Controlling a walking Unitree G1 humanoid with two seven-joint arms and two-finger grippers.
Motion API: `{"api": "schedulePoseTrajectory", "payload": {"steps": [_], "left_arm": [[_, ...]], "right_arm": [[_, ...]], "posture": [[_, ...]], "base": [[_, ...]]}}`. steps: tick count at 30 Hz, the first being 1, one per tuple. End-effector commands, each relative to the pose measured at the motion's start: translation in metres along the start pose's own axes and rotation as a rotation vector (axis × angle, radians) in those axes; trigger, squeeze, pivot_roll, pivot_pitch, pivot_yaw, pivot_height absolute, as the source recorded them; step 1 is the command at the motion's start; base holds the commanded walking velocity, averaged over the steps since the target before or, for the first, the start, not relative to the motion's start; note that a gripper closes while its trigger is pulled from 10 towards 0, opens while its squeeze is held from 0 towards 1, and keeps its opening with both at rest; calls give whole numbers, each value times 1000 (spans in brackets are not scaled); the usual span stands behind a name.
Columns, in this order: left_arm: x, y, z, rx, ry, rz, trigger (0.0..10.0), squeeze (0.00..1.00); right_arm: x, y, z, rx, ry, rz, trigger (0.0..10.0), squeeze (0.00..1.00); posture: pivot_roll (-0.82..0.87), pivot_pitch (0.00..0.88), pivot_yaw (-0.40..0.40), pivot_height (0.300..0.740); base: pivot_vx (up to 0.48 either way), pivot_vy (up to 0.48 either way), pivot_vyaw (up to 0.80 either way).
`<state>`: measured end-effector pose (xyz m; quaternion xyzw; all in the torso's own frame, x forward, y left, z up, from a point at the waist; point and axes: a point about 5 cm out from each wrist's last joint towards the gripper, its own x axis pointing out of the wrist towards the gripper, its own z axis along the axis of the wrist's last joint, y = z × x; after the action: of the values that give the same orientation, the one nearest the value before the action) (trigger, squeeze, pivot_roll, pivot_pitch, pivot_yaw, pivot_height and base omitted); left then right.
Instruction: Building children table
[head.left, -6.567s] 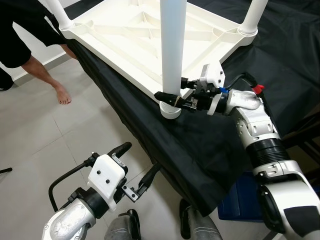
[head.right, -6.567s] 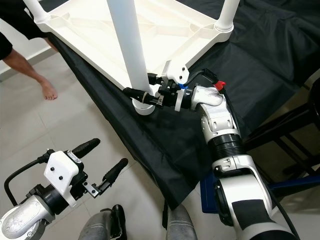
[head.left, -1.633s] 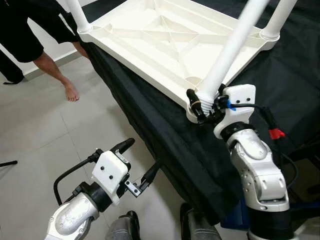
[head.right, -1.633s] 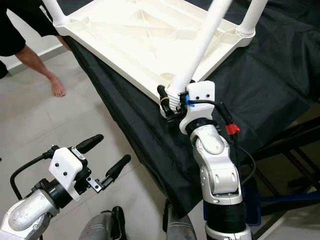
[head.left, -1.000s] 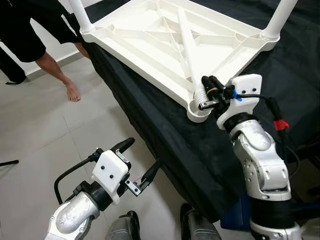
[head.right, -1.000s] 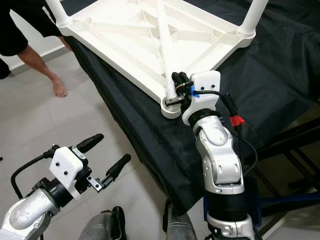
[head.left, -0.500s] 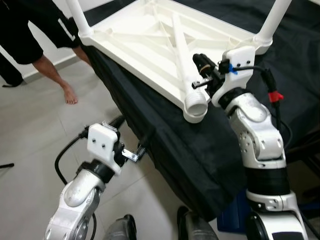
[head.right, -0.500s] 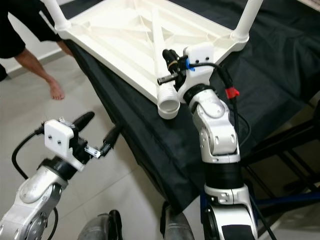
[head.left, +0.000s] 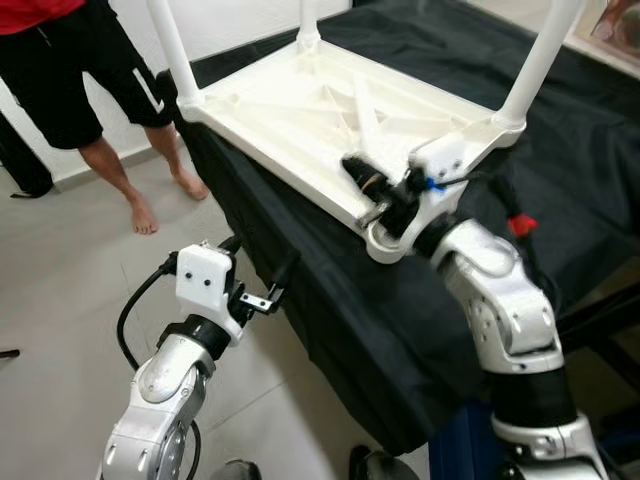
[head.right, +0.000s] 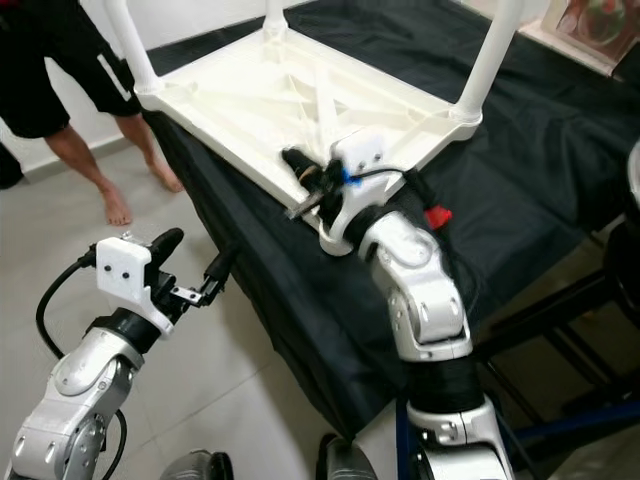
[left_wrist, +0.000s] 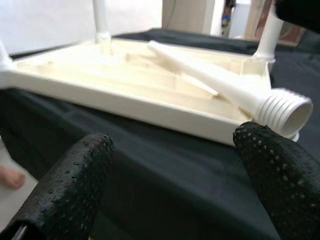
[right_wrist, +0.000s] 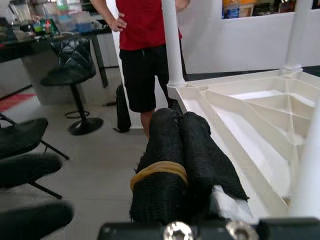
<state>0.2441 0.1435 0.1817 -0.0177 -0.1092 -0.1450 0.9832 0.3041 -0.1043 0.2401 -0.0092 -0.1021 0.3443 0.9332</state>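
On the upturned white table (head.left: 300, 110), a loose leg (left_wrist: 220, 82) lies; right gripper (head.left: 362, 183) closed, empty; left gripper (head.left: 262, 280) spread, empty.

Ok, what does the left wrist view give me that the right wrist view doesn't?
Left wrist view: the loose white plastic leg with a ribbed end lying across the table's underside, the black cloth below, and the left claw open in front of them.

Right wrist view: the right claw shut, a yellow rubber band around one finger, a person in a red shirt and black shorts, and a black swivel chair.

Shared: the upturned white plastic children's table with upright legs.
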Motion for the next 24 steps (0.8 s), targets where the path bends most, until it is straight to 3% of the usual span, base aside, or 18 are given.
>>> {"api": "schedulePoseTrajectory", "payload": {"steps": [1,9,13,20,24], "left_arm": [[-4,3,-6,-15,19,22,10000,0],[-4,3,-7,-19,9,31,10000,0],[-1,2,-7,-27,-3,29,10000,0],[3,1,-8,-22,-12,19,10000,0],[-2,-16,-21,11,70,-121,10000,0]], "right_arm": [[-3,4,0,0,9,24,10000,0],[-1,2,0,-21,2,38,10000,0],[1,2,1,-59,15,80,10000,0],[1,-6,2,-111,54,57,10000,0],[2,-26,3,-176,128,-13,10000,0]], "posture": [[9,74,-36,740],[11,53,-41,740],[7,44,-44,740],[-1,49,-41,740],[-1,59,-38,740]], "base": [[341,0,0],[360,0,-100],[390,0,800],[389,0,0],[83,0,0]]}}
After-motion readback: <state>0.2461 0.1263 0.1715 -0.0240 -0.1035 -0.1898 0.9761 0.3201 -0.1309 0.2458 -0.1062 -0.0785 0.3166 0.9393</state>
